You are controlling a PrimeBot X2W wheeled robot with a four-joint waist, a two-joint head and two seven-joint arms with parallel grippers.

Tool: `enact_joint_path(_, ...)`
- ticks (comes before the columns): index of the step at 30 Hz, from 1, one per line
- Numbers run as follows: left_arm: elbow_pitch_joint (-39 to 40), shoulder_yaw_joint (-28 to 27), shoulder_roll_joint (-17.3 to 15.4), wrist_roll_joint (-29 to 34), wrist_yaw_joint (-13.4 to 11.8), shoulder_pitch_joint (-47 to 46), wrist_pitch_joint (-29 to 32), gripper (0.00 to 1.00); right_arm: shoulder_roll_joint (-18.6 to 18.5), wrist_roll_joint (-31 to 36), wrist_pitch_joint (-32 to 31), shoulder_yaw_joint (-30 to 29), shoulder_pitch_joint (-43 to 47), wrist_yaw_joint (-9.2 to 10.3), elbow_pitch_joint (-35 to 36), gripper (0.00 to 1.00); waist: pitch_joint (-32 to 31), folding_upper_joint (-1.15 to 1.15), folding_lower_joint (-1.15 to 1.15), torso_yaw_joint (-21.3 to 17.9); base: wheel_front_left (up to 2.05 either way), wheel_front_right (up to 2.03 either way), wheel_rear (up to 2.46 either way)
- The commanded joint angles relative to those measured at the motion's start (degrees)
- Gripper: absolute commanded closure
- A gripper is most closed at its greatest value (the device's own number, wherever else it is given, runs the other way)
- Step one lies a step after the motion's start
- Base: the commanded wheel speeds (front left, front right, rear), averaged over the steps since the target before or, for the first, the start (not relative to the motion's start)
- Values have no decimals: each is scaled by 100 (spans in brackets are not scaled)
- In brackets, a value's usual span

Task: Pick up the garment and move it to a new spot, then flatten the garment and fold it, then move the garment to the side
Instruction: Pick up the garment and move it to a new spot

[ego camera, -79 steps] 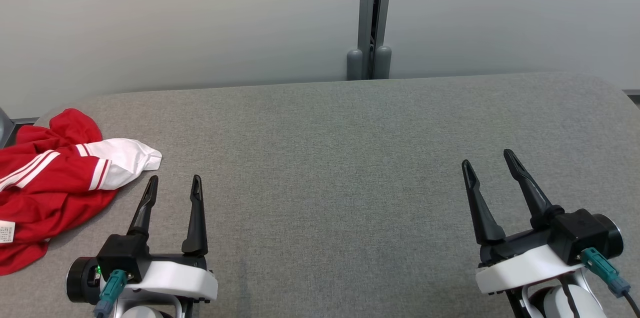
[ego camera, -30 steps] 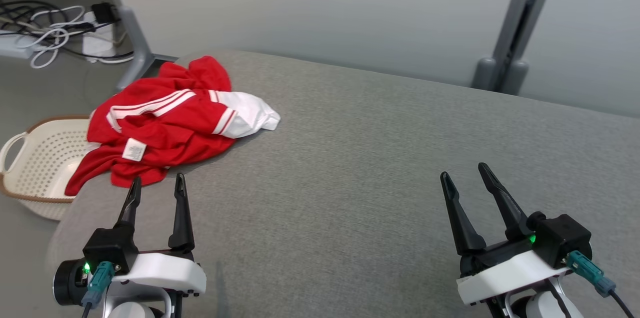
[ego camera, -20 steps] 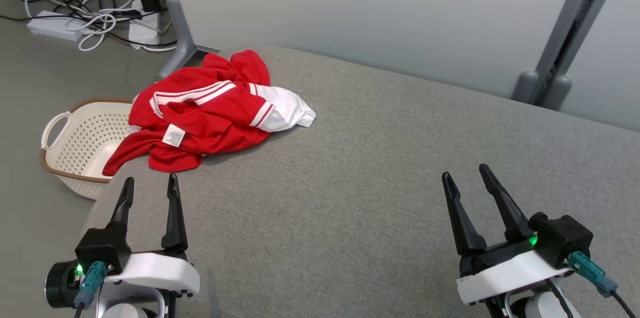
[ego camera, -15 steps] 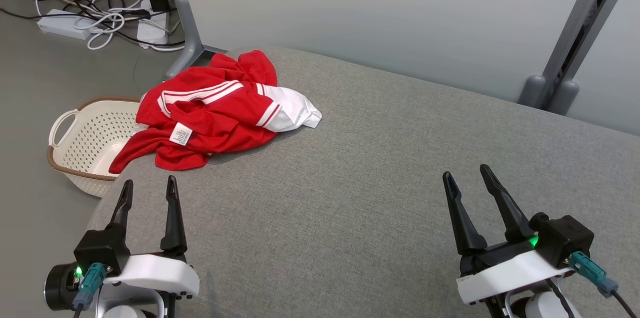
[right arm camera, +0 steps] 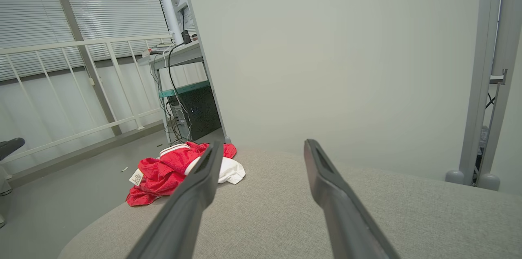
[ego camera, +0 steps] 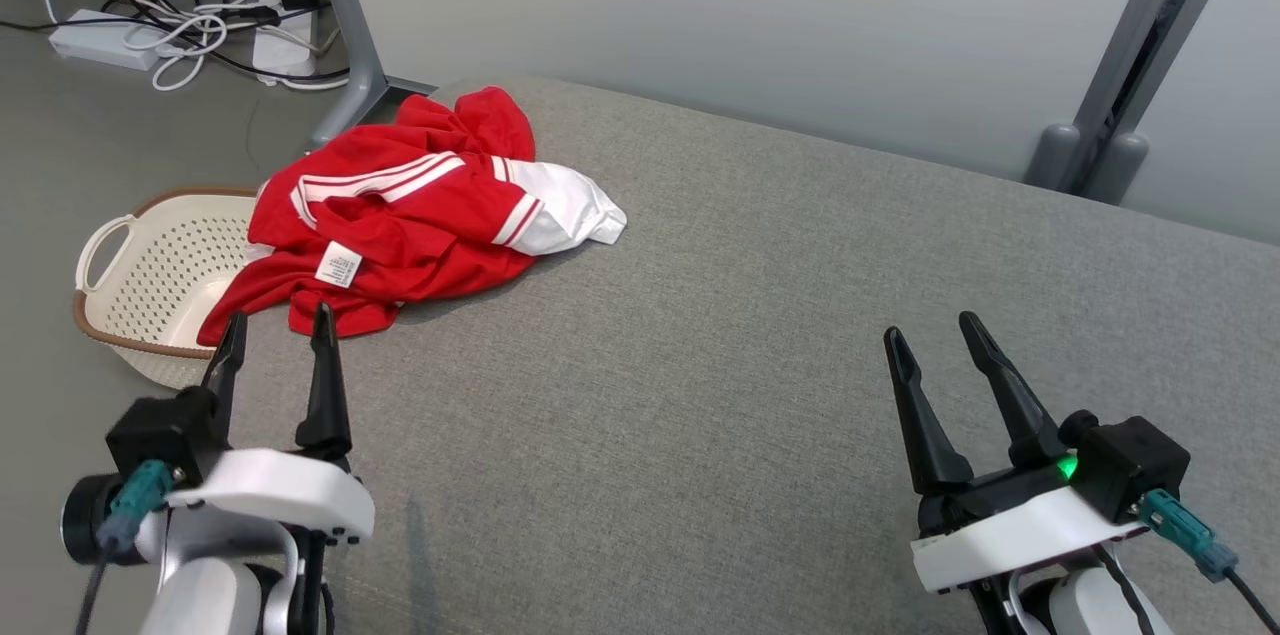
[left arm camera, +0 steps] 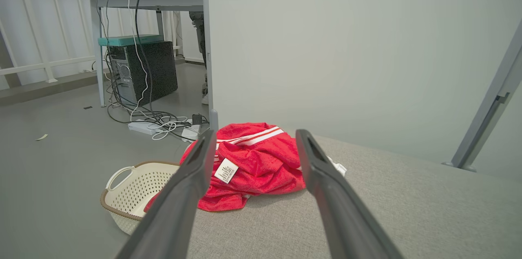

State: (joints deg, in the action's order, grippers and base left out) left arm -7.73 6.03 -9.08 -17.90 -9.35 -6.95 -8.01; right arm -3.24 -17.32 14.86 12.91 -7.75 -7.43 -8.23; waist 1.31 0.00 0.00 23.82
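The garment [ego camera: 400, 215] is a crumpled red shirt with white stripes, a white sleeve and a white label. It lies bunched at the far left corner of the grey table [ego camera: 760, 315], part of it hanging over the left edge. My left gripper [ego camera: 278, 327] is open, its fingertips high above the table and well short of the garment. The left wrist view shows the garment [left arm camera: 255, 161] straight ahead between the left gripper's [left arm camera: 253, 138] fingers. My right gripper [ego camera: 930, 333] is open over bare table at the lower right. In the right wrist view the garment [right arm camera: 167, 171] lies far to the left.
A cream perforated basket [ego camera: 150, 275] with a brown rim stands on the floor against the table's left edge, below the garment. Cables and a power strip [ego camera: 180, 25] lie on the floor beyond. A pale partition wall [ego camera: 700, 5] runs behind the table.
The head camera has swung left, bringing the garment, basket and floor into view. In the last half second my left gripper has moved forward, closer to the garment's hem.
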Motion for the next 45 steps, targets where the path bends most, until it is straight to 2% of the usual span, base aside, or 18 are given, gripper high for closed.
enact_joint_path(1, 5, -53, -80, -120, 82, -213, 172, 0, -42, 18, 40, -21, -85, -11, 25, 0, 72, 0, 0, -68, 0, 0, 0)
enact_joint_path(8, -392, -212, -484, -478, 268, -1028, 1322, 0, -107, 57, 5, 2, -252, -11, 74, 0, 381, 0, 0, -371, 0, 0, 0)
enact_joint_path(15, -998, -486, -874, -785, 366, -1919, 1970, 0, -173, 130, -91, -9, -505, -11, 177, 0, 889, 0, 0, -806, 0, 0, 0)
enact_joint_path(20, -1491, -698, -1006, -1181, 482, -2477, 2430, 0, -217, 173, -144, -9, -674, -11, 285, 0, 1207, 0, 0, -1076, 0, 0, 0)
enact_joint_path(21, -1728, -720, -1177, -1212, 537, -2771, 2640, 0, -225, 194, -173, 4, -793, -11, 342, 0, 1369, 0, 0, -1216, 0, 0, 0)
enact_joint_path(31, -3146, -708, -1880, -1355, 925, -3872, 3407, 0, -236, 267, -228, 73, -1344, -10, 677, 0, 2054, 0, 0, -1991, 0, 0, 0)
enact_joint_path(38, -4117, -745, -2135, -1460, 1045, -4365, 3617, 0, -213, 305, -217, 3, -1448, -10, 775, 0, 2412, 0, 0, -2333, 0, 0, 0)
enact_joint_path(45, -4763, -462, -2238, -1368, 1246, -4472, 4189, 0, -204, 320, -174, -29, -1411, -10, 781, 0, 2482, 0, 0, -2403, 0, 0, 0)
